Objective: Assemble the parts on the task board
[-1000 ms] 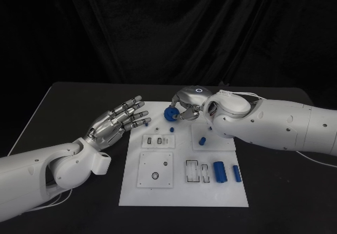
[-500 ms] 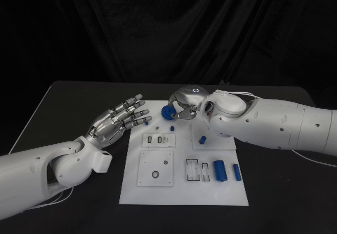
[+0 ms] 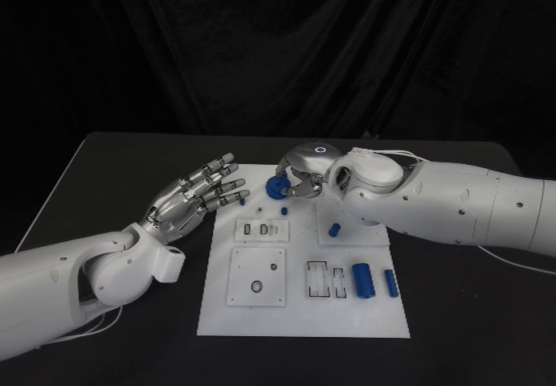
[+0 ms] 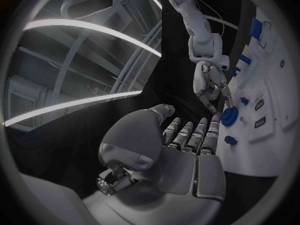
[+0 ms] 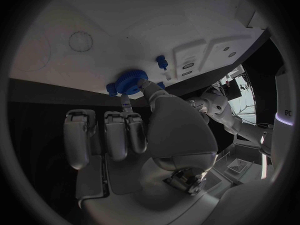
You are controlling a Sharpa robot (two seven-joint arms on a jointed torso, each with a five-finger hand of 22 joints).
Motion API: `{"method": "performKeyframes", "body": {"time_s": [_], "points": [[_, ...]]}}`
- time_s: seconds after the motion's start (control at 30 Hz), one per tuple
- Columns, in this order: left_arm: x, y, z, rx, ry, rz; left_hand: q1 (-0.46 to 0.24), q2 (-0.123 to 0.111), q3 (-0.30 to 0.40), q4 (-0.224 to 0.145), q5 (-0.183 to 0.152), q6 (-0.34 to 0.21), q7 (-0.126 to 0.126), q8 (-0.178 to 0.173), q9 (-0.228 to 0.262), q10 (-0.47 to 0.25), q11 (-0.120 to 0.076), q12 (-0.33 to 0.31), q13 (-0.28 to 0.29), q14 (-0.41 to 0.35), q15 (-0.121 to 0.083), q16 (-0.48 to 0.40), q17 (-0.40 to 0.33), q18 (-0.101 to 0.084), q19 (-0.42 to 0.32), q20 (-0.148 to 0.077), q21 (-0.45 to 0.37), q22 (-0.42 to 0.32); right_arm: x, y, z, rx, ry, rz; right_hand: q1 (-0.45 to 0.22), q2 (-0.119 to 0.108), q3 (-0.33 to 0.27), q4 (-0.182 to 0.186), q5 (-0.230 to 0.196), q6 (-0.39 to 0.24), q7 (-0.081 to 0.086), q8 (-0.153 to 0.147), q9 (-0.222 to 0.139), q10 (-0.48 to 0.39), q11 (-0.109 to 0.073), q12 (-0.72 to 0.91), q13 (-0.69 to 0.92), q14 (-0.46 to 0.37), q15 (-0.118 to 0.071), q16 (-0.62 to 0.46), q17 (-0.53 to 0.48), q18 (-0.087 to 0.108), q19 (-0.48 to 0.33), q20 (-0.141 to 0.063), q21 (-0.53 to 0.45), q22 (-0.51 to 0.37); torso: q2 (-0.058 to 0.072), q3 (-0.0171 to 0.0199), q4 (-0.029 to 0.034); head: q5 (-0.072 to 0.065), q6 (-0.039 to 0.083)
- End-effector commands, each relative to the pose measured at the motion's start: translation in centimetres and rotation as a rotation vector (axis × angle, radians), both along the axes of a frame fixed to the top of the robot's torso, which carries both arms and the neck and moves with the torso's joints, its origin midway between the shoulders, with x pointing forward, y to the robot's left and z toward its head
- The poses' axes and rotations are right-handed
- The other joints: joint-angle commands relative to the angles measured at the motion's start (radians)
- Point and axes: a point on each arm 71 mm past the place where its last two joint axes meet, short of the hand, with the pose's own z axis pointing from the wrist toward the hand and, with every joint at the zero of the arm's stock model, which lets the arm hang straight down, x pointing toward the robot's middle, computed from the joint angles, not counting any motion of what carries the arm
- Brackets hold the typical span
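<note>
The white task board (image 3: 304,318) lies in the middle of the table. My right hand (image 3: 304,173) pinches a blue gear (image 3: 278,188) between thumb and a finger over the board's far left corner; the same gear (image 5: 128,82) sits by the board's edge (image 5: 94,50) in the right wrist view. My left hand (image 3: 197,197) hovers open, fingers spread, beside the board's left edge, just left of the gear (image 4: 229,116). A small blue peg (image 3: 284,211) stands on the board near the gear.
A small blue piece (image 3: 241,202) lies by my left fingertips. Another blue piece (image 3: 333,231) sits on the right panel, and two blue cylinders (image 3: 362,281) (image 3: 390,284) lie at the board's right side. Slotted plates (image 3: 257,277) occupy the board's left half.
My right hand with the blue gear has edged slightly to the left. My left hand has hardly moved.
</note>
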Motion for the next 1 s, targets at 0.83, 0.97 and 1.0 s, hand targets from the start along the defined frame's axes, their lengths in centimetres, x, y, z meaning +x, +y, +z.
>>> {"method": "performKeyframes", "body": {"time_s": [0.83, 0.97, 1.0], "points": [[-0.1, 0.2, 0.6, -0.085, -0.07, 0.018, -0.011, -0.002, 0.008, 0.002, -0.002, 0.0, 0.008, 0.0, -0.001, -0.001, 0.005, 0.003, 0.001, -0.002, 0.007, 0.004, 0.001, -0.011, -0.004, -0.001, -0.006, -0.002, 0.2, -0.8, -1.2, -0.052, 0.074, -0.018, -0.004, 0.007, -0.004, 0.007, -0.029, 0.036, 0.005, -0.021, -0.049, 0.104, 0.009, 0.003, 0.263, 0.105, 0.008, 0.003, 0.263, 0.005, 0.057, 0.004, -0.011, 0.206, -0.001, -0.0002, -0.0011, -0.001, -0.005], [-0.1, 0.3, 0.6, -0.084, -0.069, 0.019, -0.011, -0.002, 0.008, 0.002, -0.002, 0.0, 0.008, 0.0, -0.001, -0.001, 0.005, 0.003, 0.001, -0.002, 0.007, 0.004, 0.001, -0.011, -0.004, -0.001, -0.006, -0.002, 0.3, -1.3, -1.3, -0.052, 0.073, -0.028, -0.006, 0.009, -0.005, 0.01, -0.029, 0.066, 0.006, -0.013, -0.049, 0.104, 0.016, 0.003, 0.263, 0.105, 0.013, 0.003, 0.263, 0.004, 0.058, 0.009, -0.01, 0.207, 0.0, -0.0005, -0.0006, -0.001, -0.007], [-0.1, 0.3, 0.5, -0.084, -0.069, 0.019, -0.011, -0.002, 0.008, 0.002, -0.002, 0.0, 0.008, 0.0, -0.001, -0.001, 0.005, 0.003, 0.001, -0.002, 0.007, 0.004, 0.001, -0.011, -0.004, -0.001, -0.006, -0.002, 0.4, -1.4, -1.3, -0.051, 0.073, -0.03, -0.007, 0.009, -0.005, 0.011, -0.029, 0.069, 0.006, -0.012, -0.049, 0.104, 0.017, 0.003, 0.263, 0.105, 0.014, 0.003, 0.263, 0.004, 0.058, 0.01, -0.011, 0.207, 0.0, -0.0003, -0.0006, -0.001, -0.007]]}}
